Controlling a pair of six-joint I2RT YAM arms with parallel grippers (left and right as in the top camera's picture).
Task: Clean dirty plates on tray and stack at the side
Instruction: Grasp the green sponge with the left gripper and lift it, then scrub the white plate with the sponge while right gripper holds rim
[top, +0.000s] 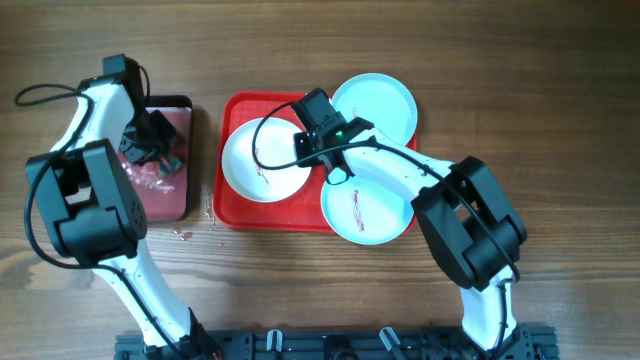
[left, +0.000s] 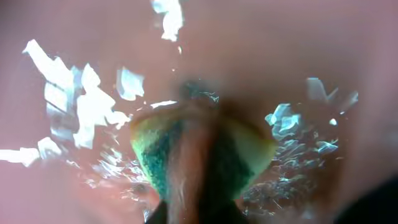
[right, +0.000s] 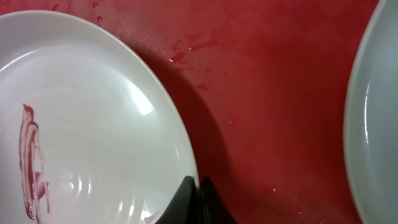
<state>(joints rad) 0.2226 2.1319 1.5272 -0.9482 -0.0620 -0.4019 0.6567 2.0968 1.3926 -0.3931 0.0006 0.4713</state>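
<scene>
The right gripper (right: 196, 198) shows at the bottom middle of its own view. Its two dark jaws look pinched shut on the rim of the white plate (right: 93, 124). That plate lies on the left half of the red tray (top: 232, 110) in the middle of the top view, and it has a thin red smear (right: 31, 162) on it. One light blue plate (top: 380, 105) sits at the upper right corner of the tray. The other light blue plate (top: 365, 210) hangs over the lower right edge. At the left of the top view, the left gripper (top: 150, 150) is down in the small tray (top: 172, 195). In its own blurry view its jaws seem closed on a yellow and green sponge (left: 155, 146) over the wet tray bottom. The hold on the white plate is only a thin pinch at the edge, and the tray around it is wet, so I think the plate could slip out or tip when it is lifted. It might also bump the blue plate just beside it. The sponge looks very wet and could drip on the table (top: 500, 60) on its way over.
</scene>
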